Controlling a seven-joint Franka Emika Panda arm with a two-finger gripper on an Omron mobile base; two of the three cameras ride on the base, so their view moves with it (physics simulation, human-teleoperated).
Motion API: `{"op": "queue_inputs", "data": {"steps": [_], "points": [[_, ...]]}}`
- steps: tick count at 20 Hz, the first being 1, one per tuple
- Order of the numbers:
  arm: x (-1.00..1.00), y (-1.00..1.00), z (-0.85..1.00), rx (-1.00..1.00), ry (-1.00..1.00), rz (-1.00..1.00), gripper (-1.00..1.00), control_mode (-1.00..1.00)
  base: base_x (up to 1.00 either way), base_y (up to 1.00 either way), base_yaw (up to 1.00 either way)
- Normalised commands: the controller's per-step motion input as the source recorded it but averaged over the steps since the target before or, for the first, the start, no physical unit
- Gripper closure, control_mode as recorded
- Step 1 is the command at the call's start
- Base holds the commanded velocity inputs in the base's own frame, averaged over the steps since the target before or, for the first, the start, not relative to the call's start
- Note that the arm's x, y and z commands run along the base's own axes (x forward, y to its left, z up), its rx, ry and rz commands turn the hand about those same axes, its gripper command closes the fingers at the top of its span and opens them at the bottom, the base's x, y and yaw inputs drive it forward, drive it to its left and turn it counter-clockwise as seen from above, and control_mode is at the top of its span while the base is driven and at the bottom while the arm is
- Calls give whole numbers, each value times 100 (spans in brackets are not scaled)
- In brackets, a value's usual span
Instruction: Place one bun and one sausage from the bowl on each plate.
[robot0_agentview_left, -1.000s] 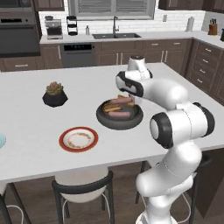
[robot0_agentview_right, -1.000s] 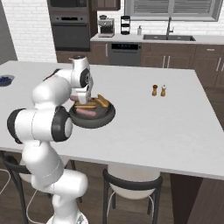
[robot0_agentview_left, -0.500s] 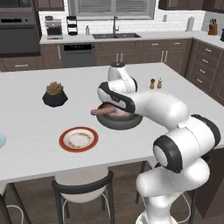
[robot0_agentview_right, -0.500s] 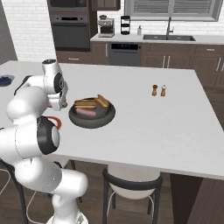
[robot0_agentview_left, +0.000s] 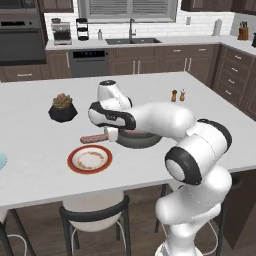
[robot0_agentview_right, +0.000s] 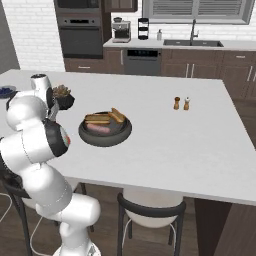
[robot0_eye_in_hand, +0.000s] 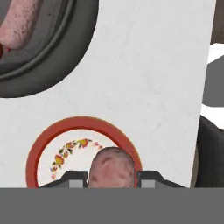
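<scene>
- Sausage (robot0_agentview_left: 94, 138) clamped in the claw (robot0_agentview_left: 110, 134), held level above the surface (robot0_agentview_left: 210, 125), between bowl (robot0_agentview_left: 145, 141) and red-rimmed plate (robot0_agentview_left: 90, 159).
- Plate lies near the front edge.
- Bowl carries two buns (robot0_agentview_right: 117, 115) and another sausage (robot0_agentview_right: 100, 129).

Dark bowl (robot0_agentview_right: 105, 134) on the white counter (robot0_agentview_right: 165, 135), two buns (robot0_agentview_right: 111, 117) and a sausage (robot0_agentview_right: 101, 129) inside it, plant pot (robot0_agentview_right: 62, 98) left of the bowl, two shakers (robot0_agentview_right: 181, 103) to its right
</scene>
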Motion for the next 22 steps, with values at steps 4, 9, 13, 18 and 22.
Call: {"op": "queue_inputs", "data": {"steps": [4,9,13,18,22], "points": [[5,42,-77,0,6,-2,100,-100,0,0,0],[21,7,-84,1,-2,-10,100,-100,0,0,0],[22,0,-65,2,-7,-13,100,-100,0,0,0],[38,0,-30,2,-10,-11,100,-100,0,0,0],[16,3,-17,0,-12,-10,100,-100,0,0,0]]}}
